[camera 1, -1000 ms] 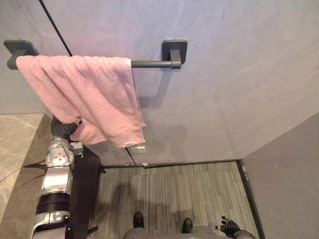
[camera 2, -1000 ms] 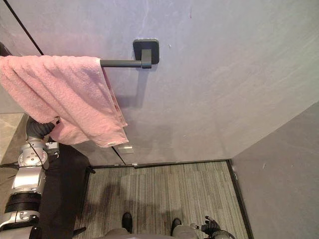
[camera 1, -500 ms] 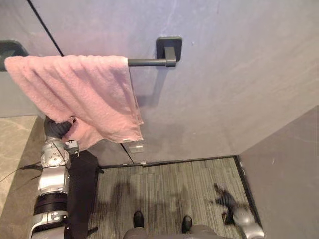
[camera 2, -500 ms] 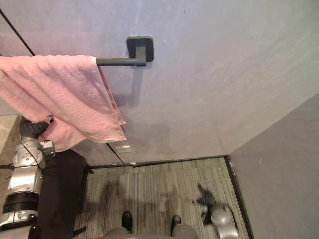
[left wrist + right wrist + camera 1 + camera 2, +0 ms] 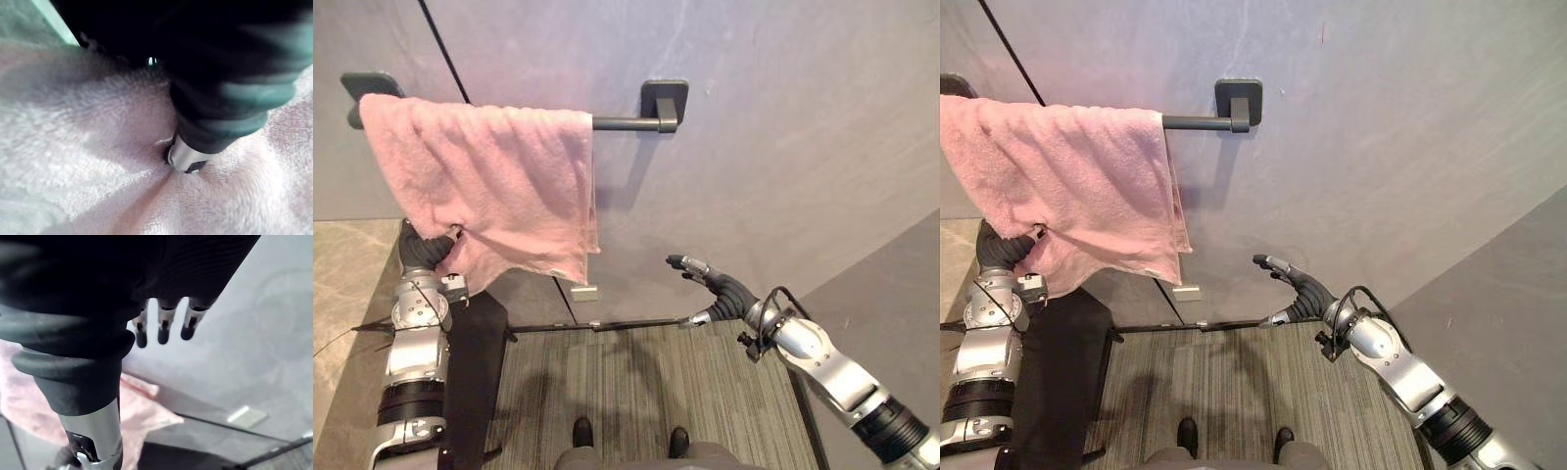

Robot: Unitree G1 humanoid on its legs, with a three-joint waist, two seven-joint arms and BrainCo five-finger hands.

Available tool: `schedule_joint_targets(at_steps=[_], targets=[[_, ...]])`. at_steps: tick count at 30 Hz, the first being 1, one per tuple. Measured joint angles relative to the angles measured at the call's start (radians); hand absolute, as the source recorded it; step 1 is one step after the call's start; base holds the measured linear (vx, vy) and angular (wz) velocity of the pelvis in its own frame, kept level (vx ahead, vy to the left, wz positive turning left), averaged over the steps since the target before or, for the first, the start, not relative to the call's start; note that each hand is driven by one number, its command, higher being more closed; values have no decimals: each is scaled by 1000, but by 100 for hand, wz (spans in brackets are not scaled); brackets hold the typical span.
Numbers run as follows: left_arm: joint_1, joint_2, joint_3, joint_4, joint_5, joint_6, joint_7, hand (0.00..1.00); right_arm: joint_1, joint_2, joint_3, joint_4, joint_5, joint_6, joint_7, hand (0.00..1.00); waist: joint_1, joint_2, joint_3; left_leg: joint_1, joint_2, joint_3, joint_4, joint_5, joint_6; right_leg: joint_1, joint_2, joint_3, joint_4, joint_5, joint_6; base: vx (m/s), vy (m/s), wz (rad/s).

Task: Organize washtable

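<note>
left hand [image 5: 423, 251] hidden under the pink towel [image 5: 489, 186], grip unreadable, likely steadying it; right hand [image 5: 720, 287] at four o'clock, fingers straight, empty.

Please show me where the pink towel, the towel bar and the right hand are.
pink towel [image 5: 489, 186]: left eye view, middle of the hanging cloth.
towel bar [image 5: 625, 123]: left eye view, bare rod beside the towel.
right hand [image 5: 726, 289]: left eye view, back of the hand.
</note>
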Motion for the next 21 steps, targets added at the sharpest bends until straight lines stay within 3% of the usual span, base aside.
schedule_joint_targets(at_steps=[5, 9, 17, 21], targets=[[0, 5, -9, 1, 0, 6, 0, 100, -161, -18, 90, 24, 1, 0, -24, 0, 2, 2, 1, -19, -1, -2, -6, 13, 2, -17, 0, 18, -10, 0, 1, -80, -4, -3], [-5, 4, -20, 17, 1, 8, 0, 100, -301, 28, 145, 118, -5, 1, -47, 0, 12, 9, 0, -32, 13, -12, -6, 31, -12, -21, 12, 18, -21, 3, 5, -64, -42, 3], [-68, -43, -55, 71, 1, 17, 1, 100, -609, 312, 122, 603, -81, 47, -124, 0, 39, 55, -4, -70, 42, -23, -6, 65, -22, -28, 45, 16, -79, 56, -8, -71, -38, 0], [-77, -56, -57, 71, 1, 18, 1, 100, -690, 443, -12, 803, -89, 77, -167, 0, 43, 64, -4, -85, 48, -39, -6, 80, -24, -29, 53, 3, -92, 68, -14, -64, -21, 10]])
